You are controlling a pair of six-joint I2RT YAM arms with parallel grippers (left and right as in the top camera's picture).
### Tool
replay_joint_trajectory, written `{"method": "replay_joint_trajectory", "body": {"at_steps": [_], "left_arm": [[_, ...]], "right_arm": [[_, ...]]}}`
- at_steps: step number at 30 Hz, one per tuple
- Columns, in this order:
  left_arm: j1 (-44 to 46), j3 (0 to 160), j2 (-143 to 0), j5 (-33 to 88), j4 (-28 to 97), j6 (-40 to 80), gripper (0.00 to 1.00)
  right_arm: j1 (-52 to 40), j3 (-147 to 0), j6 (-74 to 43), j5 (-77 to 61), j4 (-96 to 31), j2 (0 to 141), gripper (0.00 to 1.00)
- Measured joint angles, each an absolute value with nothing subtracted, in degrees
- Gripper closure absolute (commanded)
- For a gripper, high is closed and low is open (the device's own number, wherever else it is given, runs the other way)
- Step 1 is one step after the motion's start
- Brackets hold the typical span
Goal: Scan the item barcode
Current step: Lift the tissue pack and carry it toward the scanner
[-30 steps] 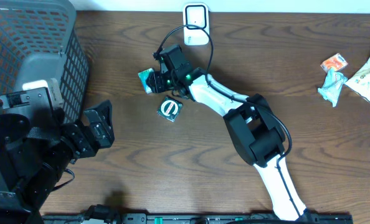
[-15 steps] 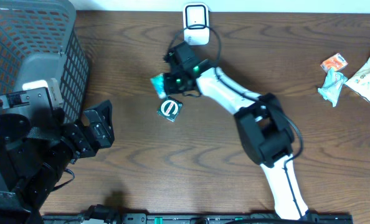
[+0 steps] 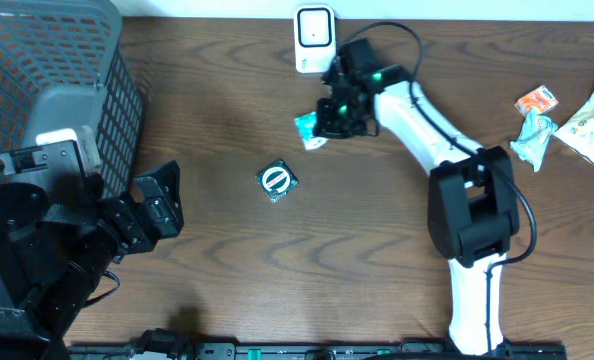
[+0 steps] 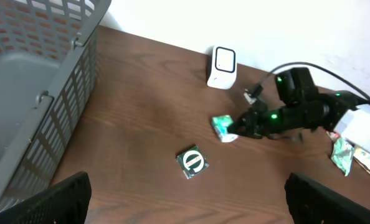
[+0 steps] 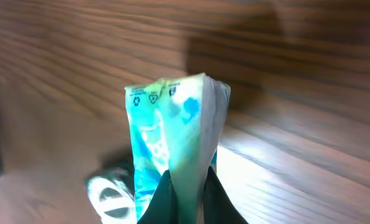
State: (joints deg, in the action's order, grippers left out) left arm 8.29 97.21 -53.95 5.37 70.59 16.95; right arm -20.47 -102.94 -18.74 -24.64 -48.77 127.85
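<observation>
A teal and white packet [image 3: 310,130] hangs above the table just below the white barcode scanner [image 3: 315,38], with my right gripper [image 3: 329,122] shut on it. The right wrist view shows the packet [image 5: 172,130] standing up between the black fingertips [image 5: 166,200], pinched at its lower edge. From the left wrist view the same packet [image 4: 223,127] sits straight below the scanner [image 4: 223,67]. My left gripper [image 3: 162,205] stands open and empty beside the basket, its fingers [image 4: 63,199] wide apart.
A dark green packet with a white ring [image 3: 276,181] lies mid-table. A grey mesh basket [image 3: 47,90] fills the far left. Several snack packets [image 3: 532,138] lie at the right edge, near an orange one [image 3: 537,99].
My right gripper closed on the teal packet, lifted it from beside the dark green packet, and carried it right, toward the scanner. The left arm stayed still.
</observation>
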Motion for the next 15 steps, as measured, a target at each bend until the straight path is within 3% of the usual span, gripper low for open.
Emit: {"method": "replay_joint_trajectory", "body": {"at_steps": [1, 2, 4, 6, 9, 15], "left_arm": [[8.29, 97.21, -53.95, 5.39, 70.59, 16.95, 0.02], [8.29, 97.21, -53.95, 5.39, 70.59, 16.95, 0.02], [8.29, 97.21, -53.95, 5.39, 70.59, 16.95, 0.02], [8.29, 97.21, -53.95, 5.39, 70.59, 16.97, 0.02], [8.29, 97.21, -53.95, 5.39, 70.59, 16.95, 0.02], [8.29, 97.21, -53.95, 5.39, 70.59, 16.97, 0.02]], "right_arm": [[-19.64, -102.78, -18.0, -23.86, -50.65, 127.85, 0.96], [-18.98, -102.59, -17.47, -23.05, -52.01, 127.85, 0.83], [-17.72, -102.08, -16.43, -20.49, -54.78, 127.85, 0.38], [-17.19, -101.58, -15.4, -18.31, -56.86, 127.85, 0.04], [-17.19, -101.21, -13.37, -15.88, -58.52, 127.85, 0.01], [-17.39, -101.19, -10.31, -13.32, -59.07, 127.85, 0.11]]}}
